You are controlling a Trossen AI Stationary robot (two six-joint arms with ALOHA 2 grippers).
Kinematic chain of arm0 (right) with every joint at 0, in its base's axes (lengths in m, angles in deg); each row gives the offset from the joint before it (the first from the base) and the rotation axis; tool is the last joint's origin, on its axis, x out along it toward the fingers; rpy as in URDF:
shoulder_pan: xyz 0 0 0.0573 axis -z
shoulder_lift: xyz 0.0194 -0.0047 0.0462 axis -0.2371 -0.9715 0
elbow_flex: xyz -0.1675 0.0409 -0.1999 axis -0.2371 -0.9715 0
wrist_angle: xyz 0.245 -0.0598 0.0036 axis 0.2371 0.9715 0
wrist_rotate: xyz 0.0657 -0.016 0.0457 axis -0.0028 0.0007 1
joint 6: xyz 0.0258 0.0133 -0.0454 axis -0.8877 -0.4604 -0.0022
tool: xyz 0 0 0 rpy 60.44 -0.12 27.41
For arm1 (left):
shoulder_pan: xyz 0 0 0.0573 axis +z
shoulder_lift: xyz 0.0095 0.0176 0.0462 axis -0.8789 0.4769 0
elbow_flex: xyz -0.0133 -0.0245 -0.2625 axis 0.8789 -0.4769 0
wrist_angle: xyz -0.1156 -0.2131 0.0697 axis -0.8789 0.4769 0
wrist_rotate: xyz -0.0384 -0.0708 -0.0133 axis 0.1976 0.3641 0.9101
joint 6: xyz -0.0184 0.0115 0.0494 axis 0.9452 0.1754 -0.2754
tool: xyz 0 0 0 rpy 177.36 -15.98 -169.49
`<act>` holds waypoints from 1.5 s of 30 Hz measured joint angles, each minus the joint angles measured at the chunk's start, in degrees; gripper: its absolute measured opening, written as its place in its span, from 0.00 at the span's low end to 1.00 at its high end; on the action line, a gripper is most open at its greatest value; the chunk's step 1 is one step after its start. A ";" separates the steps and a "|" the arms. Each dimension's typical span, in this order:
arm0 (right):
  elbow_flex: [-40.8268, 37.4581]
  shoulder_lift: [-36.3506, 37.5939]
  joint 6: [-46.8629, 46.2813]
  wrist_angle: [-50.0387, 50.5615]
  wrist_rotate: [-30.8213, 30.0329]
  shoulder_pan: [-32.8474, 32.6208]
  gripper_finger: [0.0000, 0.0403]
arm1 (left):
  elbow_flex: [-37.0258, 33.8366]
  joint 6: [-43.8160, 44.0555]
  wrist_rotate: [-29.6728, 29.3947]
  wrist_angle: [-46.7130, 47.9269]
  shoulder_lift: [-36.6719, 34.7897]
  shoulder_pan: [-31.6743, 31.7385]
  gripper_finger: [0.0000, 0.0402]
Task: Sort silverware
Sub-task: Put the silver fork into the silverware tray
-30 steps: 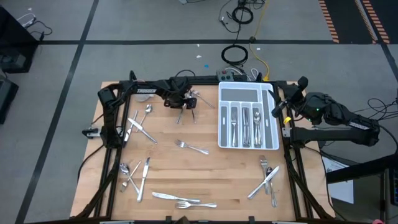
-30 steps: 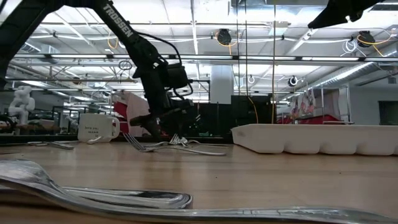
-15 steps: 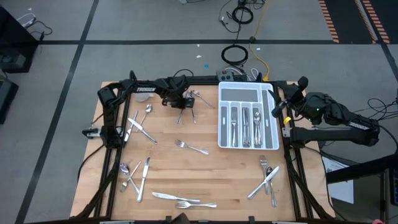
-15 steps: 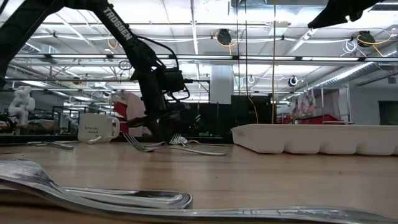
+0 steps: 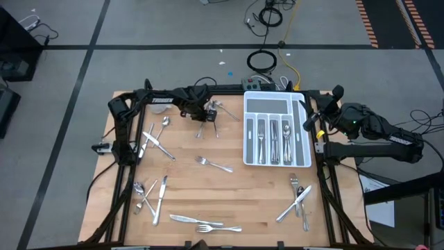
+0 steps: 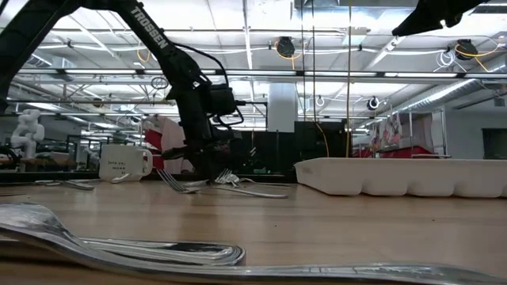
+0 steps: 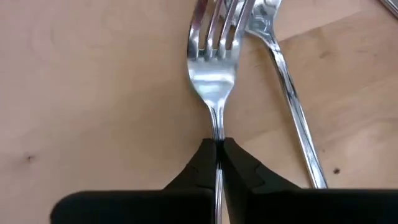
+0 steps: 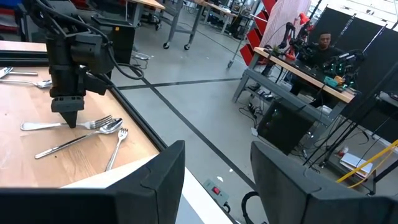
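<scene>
Left gripper (image 7: 219, 155), wide apart a second earlier, now clamped on a fork (image 7: 213, 74) at upper centre of the table (image 5: 229, 194); right gripper (image 8: 211, 174) parked part-open, far right.

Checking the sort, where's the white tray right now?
In the high view the white tray lies on the table's right half near the far edge, right of the left pincer.

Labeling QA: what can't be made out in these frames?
- Fork handle: left wrist view, hidden behind the shut left gripper.
- Tray contents: low view, hidden by its wall.
- Right gripper: cut off by the right wrist view's bottom edge.
- Mug print: low view, too small.
</scene>
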State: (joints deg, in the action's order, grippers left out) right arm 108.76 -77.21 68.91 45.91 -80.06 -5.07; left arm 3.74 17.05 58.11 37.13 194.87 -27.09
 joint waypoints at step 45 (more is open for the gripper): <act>0.00 0.01 -0.20 0.02 -0.01 0.01 0.43 | 4.80 42.29 5.81 -71.76 11.49 -19.61 0.00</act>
State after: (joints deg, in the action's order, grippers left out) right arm 108.76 -77.20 68.71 45.94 -80.07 -5.06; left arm 8.54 59.34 63.92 -34.63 206.36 -46.69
